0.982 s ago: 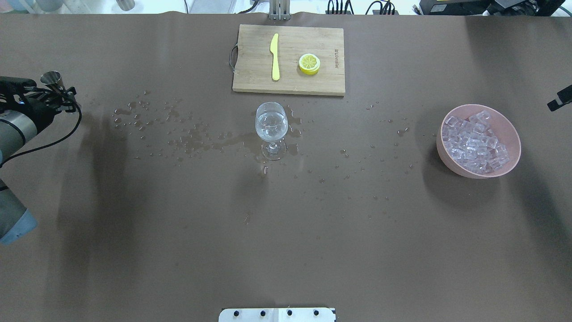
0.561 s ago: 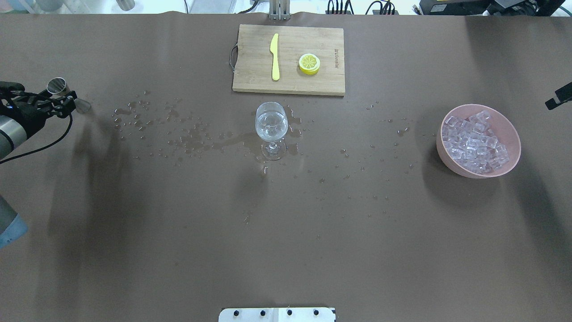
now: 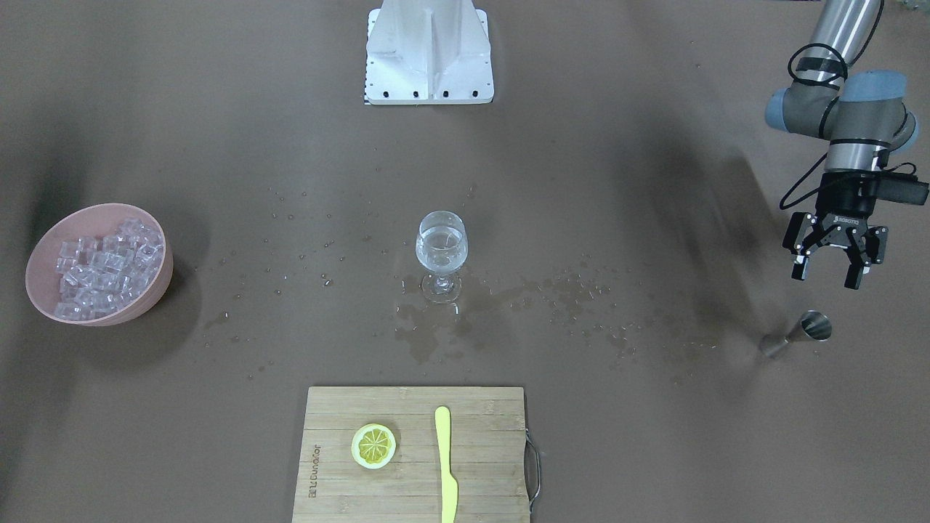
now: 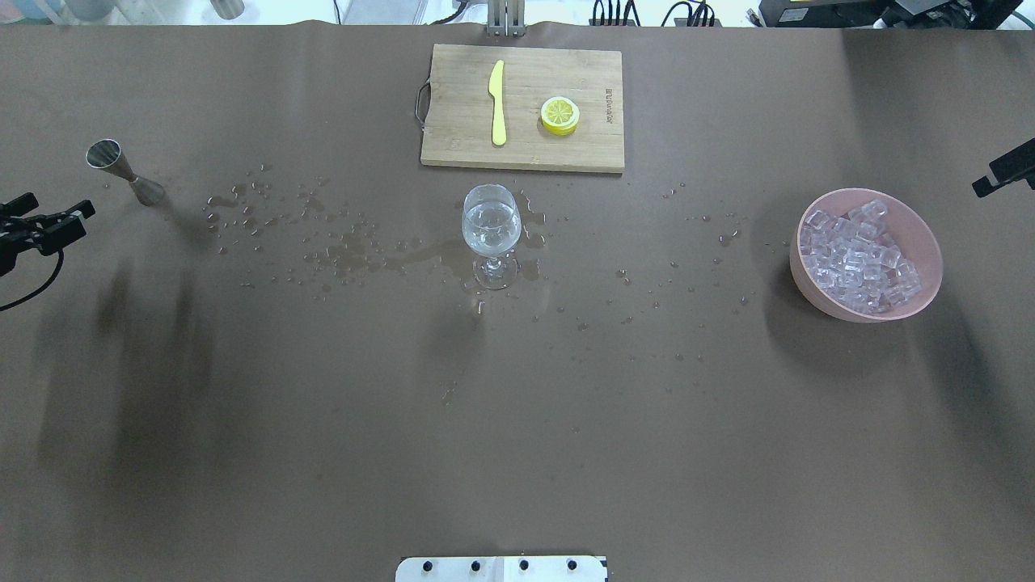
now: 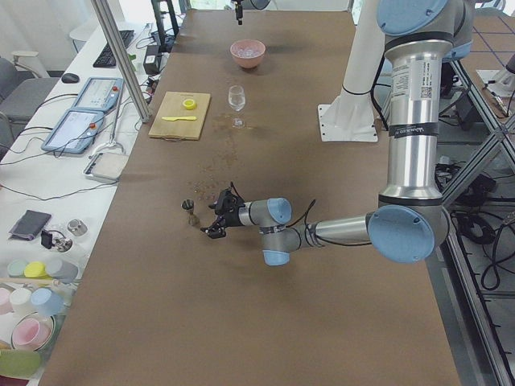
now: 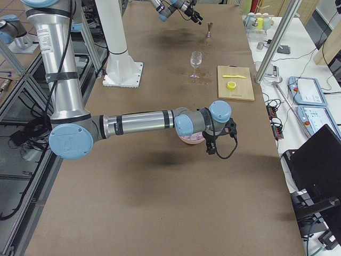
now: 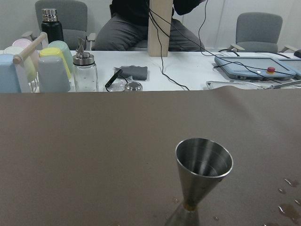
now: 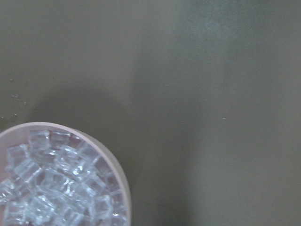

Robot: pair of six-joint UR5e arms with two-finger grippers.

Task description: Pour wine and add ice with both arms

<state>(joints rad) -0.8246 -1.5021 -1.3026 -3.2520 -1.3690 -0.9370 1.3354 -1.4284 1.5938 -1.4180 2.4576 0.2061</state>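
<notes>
A wine glass (image 4: 491, 234) stands at the table's middle with a little clear wine (image 3: 441, 245) in it. A pink bowl (image 4: 930, 234) at the right holds many clear ice cubes (image 4: 859, 257). A steel jigger (image 4: 121, 171) stands upright at the far left; it fills the left wrist view (image 7: 203, 179). My left gripper (image 3: 833, 267) is open and empty, drawn back a little from the jigger. Only a black part of my right gripper (image 4: 1003, 174) shows at the right edge, beside the bowl; it is open. The right wrist view shows the ice (image 8: 56, 183) below it.
A wooden cutting board (image 4: 453, 129) at the back holds a yellow knife (image 4: 497, 103) and a lemon slice (image 4: 559, 115). Spilled droplets (image 4: 340, 250) and a puddle spread around and left of the glass. The white robot base (image 3: 429, 51) stands at the near edge.
My left gripper has let go of the jigger, which now stands upright on the table, and has drawn back toward the left edge. The right gripper has crept slightly inward.
</notes>
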